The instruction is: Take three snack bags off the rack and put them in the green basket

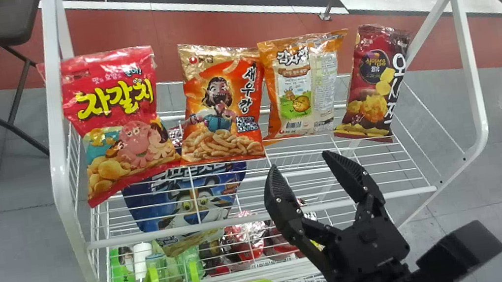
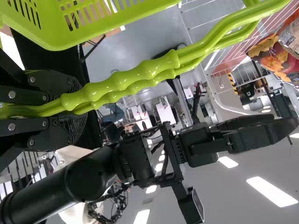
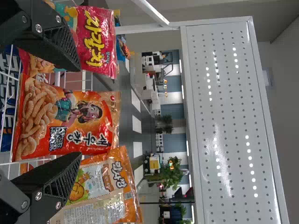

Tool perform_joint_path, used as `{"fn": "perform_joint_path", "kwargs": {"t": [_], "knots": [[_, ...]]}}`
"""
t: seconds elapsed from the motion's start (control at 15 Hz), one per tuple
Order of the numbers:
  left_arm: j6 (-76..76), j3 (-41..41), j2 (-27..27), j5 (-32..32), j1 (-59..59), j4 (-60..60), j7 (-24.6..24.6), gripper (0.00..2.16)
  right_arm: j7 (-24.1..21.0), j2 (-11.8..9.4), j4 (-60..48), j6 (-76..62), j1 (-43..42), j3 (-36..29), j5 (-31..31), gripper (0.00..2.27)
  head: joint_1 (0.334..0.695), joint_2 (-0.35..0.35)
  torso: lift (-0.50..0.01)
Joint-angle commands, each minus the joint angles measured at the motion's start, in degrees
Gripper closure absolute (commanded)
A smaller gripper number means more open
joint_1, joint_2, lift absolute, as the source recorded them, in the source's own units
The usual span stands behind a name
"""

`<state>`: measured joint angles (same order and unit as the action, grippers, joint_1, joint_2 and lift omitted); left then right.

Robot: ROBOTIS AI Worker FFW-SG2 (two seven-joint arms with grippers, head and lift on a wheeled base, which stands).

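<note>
Green basket (image 2: 56, 41), its ribbed handles (image 2: 140, 74) clamped in the left jaws, right arm (image 2: 81, 179) beyond

I'm looking at a lab, probably: strip lights (image 2: 272, 192) overhead, striped floor (image 1: 222, 16), and a shop-style wire rack (image 1: 61, 189) of snack bags (image 1: 219, 111).
</note>
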<state>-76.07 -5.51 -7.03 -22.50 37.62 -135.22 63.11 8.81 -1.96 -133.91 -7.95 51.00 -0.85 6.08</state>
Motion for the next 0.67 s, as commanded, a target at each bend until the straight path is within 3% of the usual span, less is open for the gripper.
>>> {"fn": "perform_joint_path", "kwargs": {"t": [0.0,0.6], "knots": [[0.00,-0.46,0.00,0.00,-0.09,0.66,-0.18,1.75,0.51,-0.06,2.60,1.94,-4.33,0.76,0.52,0.21,0.695,-0.350,-0.023],[-1.76,-1.08,-0.53,0.00,-2.38,2.07,-0.62,1.75,3.50,-0.50,15.87,19.51,-29.90,11.49,-2.03,0.20,0.695,-0.336,-0.023]]}}
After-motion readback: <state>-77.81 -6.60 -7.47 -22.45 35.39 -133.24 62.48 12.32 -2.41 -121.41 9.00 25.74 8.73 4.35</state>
